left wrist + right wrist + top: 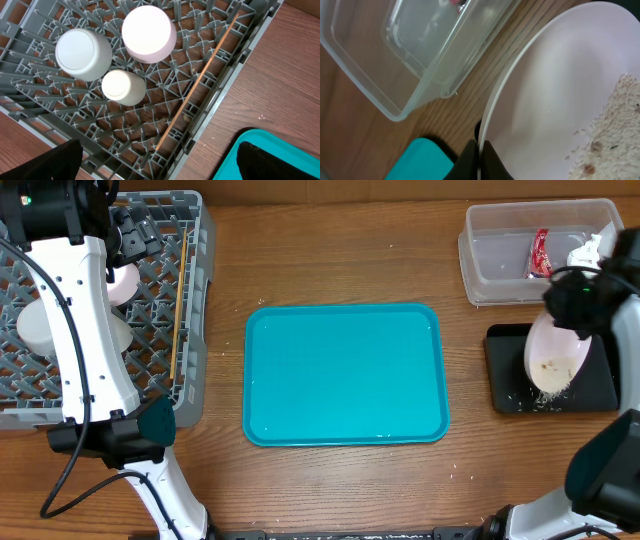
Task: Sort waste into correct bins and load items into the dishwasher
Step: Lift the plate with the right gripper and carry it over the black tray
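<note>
At the right of the overhead frame we see the right gripper point(480, 150) pinched tight on the rim of the white plate point(555, 355), which tilts over the black tray point(503, 365). Rice crumbs point(552, 372) cling to its lower part, blurred and cut off in the wrist view. Above, the clear tub point(500, 265) holds the red wrapper point(540, 252) and a white napkin point(588, 248) half hidden by the arm. The teal tray point(345, 375) lies at centre. At upper left, the left arm point(85, 330) covers much of the grey rack point(170, 230). The left gripper point(160, 147) hangs spread wide and empty over chopsticks point(200, 85) and three pale upturned vessels point(82, 52), one white, one pinkish and one smaller and cream.
</note>
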